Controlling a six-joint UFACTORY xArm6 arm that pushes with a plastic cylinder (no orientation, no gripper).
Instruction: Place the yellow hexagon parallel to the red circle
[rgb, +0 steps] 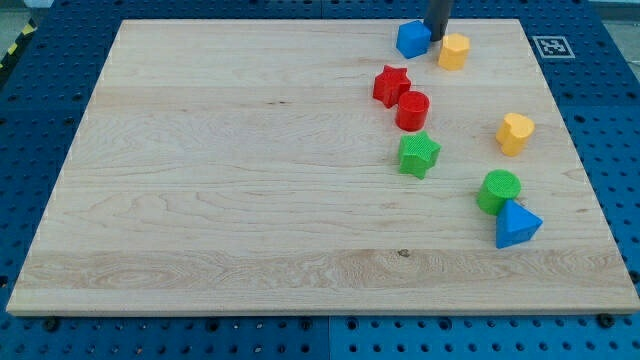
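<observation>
Yellow hexagon (454, 50) sits near the board's top edge (300, 21), w/ my tip (437, 38) wedged between it and the blue cube (412, 39); no fingers on this rig, so nothing's held. To line it up beside the red circle (412, 110), I'd push down-view steadily, thru the block's centre. Room's OK to the circle's right, but the red star (391, 85) and other yellow block (515, 132) flank the path.

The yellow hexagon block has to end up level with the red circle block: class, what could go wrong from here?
1. My tip sits between the blue cube block and the yellow hexagon block, so a sloppy push could drag the cube along.
2. The hexagon is near the wooden board's top edge and might slide off.
3. The red star block touches the red circle block; bumping it may shift the reference.
</observation>
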